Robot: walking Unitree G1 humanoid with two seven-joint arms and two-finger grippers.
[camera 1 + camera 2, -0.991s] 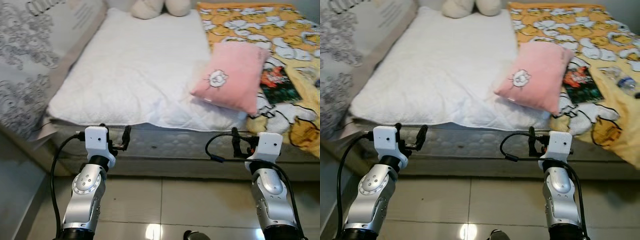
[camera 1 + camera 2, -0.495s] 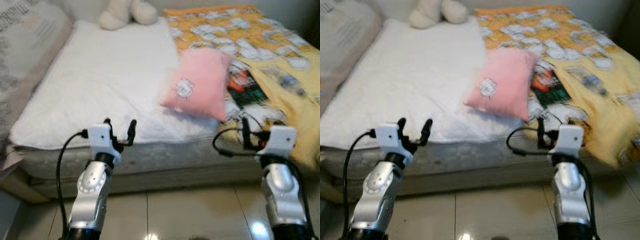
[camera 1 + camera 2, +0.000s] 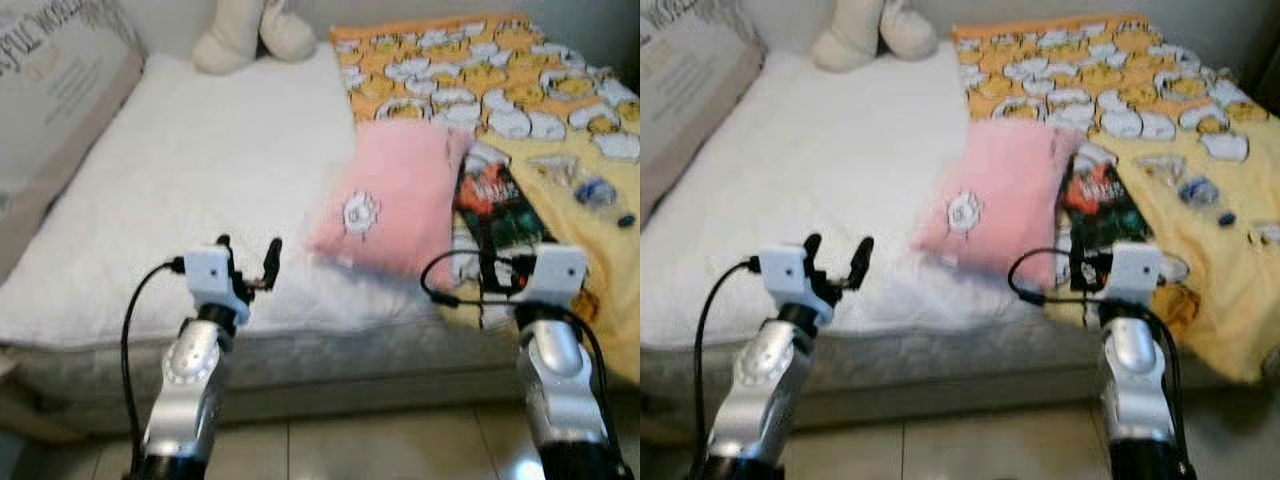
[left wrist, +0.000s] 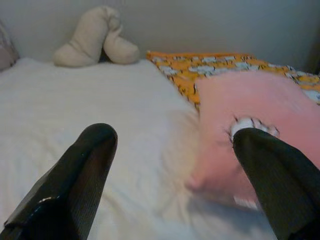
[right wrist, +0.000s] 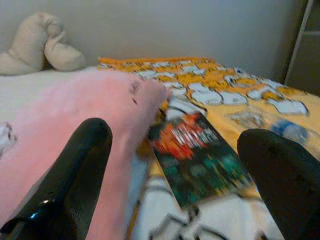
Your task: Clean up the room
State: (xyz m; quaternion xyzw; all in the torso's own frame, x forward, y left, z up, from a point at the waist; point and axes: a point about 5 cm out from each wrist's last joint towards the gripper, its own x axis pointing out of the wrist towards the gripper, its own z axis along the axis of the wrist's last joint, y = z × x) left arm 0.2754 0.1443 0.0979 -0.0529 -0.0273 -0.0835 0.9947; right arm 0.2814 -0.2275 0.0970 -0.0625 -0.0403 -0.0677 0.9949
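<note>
A pink pillow [image 3: 395, 205] lies across the middle of the bed, partly on the white mattress [image 3: 190, 170] and partly on the yellow patterned blanket [image 3: 480, 60]. To its right a dark book with red print [image 3: 497, 205] rests on the blanket, and a clear plastic bottle [image 3: 590, 190] lies farther right. My left gripper [image 3: 248, 258] is open over the mattress's front edge, left of the pillow [image 4: 260, 125]. My right gripper [image 3: 500, 272] is open at the bed's edge, just before the book [image 5: 200, 155]. Neither holds anything.
A cream plush toy [image 3: 250, 35] sits at the head of the bed. A large grey printed cushion [image 3: 55, 95] leans along the left side. The bed's front side [image 3: 350, 370] stands close ahead, with tiled floor [image 3: 380, 445] below it.
The camera has come closer to the bed and turned right, so the scene shifted left and blurred. Both grippers now reach over the bed's front edge and remain open.
</note>
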